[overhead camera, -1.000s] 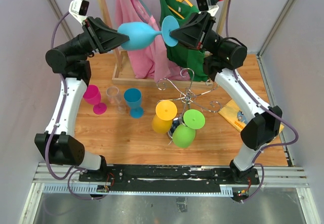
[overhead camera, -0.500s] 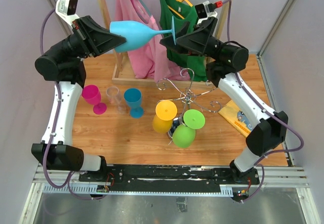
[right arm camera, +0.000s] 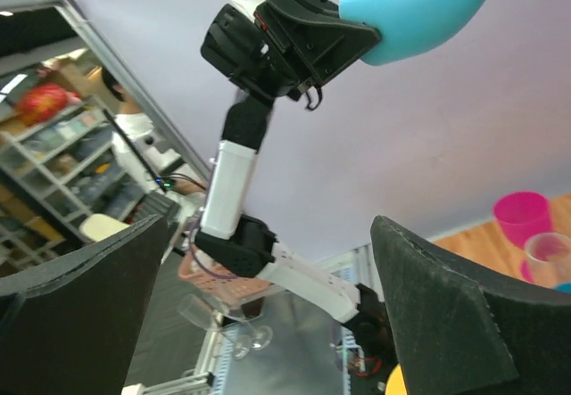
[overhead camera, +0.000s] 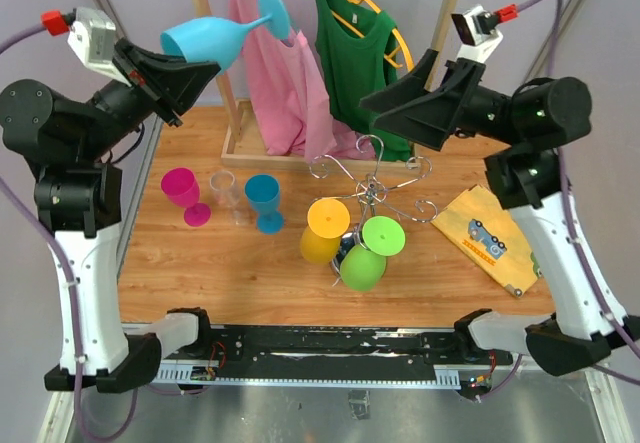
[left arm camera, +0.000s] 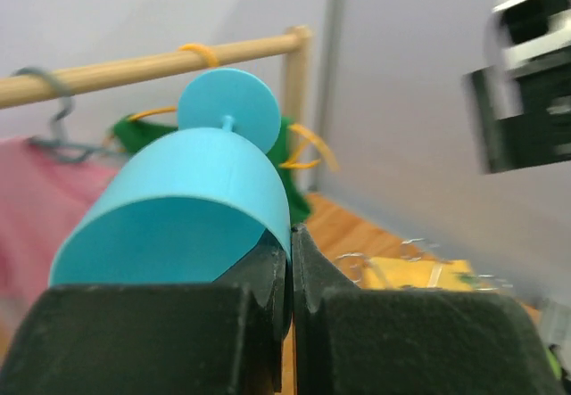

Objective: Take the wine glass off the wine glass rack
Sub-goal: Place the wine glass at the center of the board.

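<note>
Wooden desk (overhead camera: 250, 263) below, clothes rail (overhead camera: 229, 113) behind. At far left my left pincer (left arm camera: 291, 245) is clamped on the bowl wall of the pale blue wine glass (overhead camera: 203, 40), held high and tilted, well clear of the wine glass rack (overhead camera: 372, 178) at centre. Such a thin edge grip could slip and drop it. My right pincer (right arm camera: 269, 226) gapes apart, empty.

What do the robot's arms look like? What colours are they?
The left arm and the right arm look alike: smooth white tube-shaped links joined by chunky black round joints. Each ends in black wedge-shaped fingers. A small white camera with a red plug sits on each wrist, and thin purple cables run along the arms.
</note>
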### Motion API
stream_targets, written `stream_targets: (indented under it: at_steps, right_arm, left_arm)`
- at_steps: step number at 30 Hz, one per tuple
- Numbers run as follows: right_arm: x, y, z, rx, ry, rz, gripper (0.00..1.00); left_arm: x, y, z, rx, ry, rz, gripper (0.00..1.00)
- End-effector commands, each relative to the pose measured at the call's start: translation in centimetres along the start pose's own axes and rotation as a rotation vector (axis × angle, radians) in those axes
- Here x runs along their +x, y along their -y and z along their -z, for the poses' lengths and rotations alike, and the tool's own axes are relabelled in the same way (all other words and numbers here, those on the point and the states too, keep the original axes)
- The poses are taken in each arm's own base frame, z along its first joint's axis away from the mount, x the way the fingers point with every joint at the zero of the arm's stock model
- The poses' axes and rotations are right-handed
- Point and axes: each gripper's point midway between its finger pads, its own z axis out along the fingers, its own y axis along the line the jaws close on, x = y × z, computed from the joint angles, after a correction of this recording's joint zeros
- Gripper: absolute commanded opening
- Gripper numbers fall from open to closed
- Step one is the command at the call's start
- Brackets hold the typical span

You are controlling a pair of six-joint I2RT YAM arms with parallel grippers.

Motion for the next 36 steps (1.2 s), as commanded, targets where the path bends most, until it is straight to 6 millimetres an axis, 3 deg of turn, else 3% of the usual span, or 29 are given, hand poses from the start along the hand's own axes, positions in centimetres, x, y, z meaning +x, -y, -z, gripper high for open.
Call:
stream_targets:
  at_steps: [1,7,12,16,23,28,36]
  right_arm:
    - [2.2,2.3,2.8,0.266,-0.086,0.113,0.99]
    - [3.4,4.8,5.7,0.459,-0.073,0.118,0.99]
    - [3.4,6.0,6.6,0.523,-0.057,0.106,0.99]
    - [3.0,6.4,6.7,0.525,-0.06,0.101,0.99]
    - [2.9,8.1,7.4,0.57,-0.062,0.051,0.99]
    - [3.5,9.1,8.3,0.618,-0.071,0.033,0.99]
    - [3.2,9.1,8.7,0.614,-0.077,0.039,0.99]
  left_arm:
    - [6.2,-7.1,5.3,-0.433,-0.253,-0.192,0.0]
    - [8.5,-8.1,12.5,-0.738,-0.399,-0.223,0.0]
    - [9.6,-8.8,16.7,-0.912,-0.525,-0.241,0.0]
    - [11.2,-10.1,18.5,-1.02,-0.591,-0.194,0.0]
    - [17.3,-12.4,21.5,-1.133,-0.754,-0.066,0.0]
    - [19.5,-13.7,23.1,-1.196,-0.773,0.066,0.0]
    - [20.9,-17.0,26.3,-1.252,-0.798,0.145,0.0]
